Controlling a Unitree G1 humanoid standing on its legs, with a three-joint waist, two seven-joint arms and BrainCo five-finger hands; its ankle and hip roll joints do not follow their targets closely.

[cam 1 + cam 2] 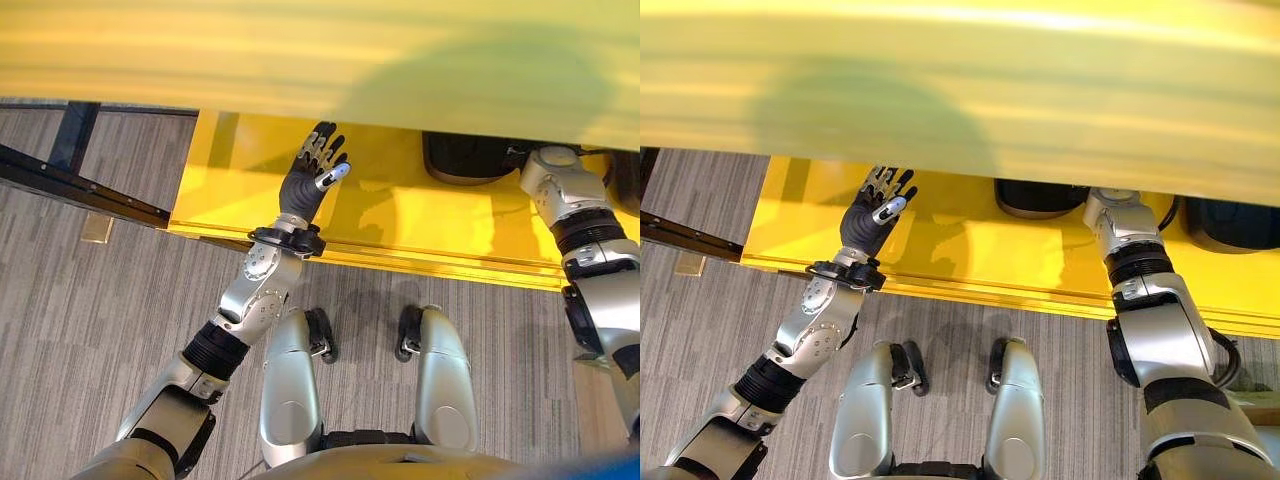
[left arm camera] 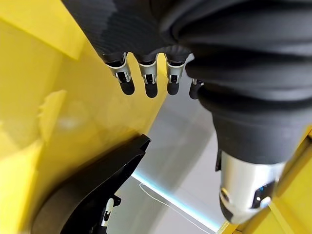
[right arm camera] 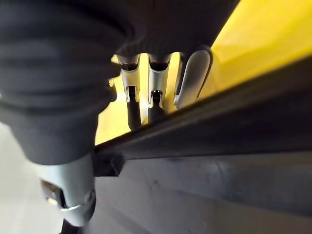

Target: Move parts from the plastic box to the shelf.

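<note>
The left hand (image 1: 312, 172) is held open over the yellow box (image 1: 420, 235); the right hand's (image 3: 146, 92) grasp on the black part (image 3: 214, 146) cannot be told.

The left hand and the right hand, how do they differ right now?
The left hand is out in plain sight over the lower yellow shelf, fingers spread and holding nothing; the right hand reaches in under the upper yellow shelf, its fingers going behind the rim of a dark part. The left hand touches no part. Both are inside the same yellow shelf bay.
</note>
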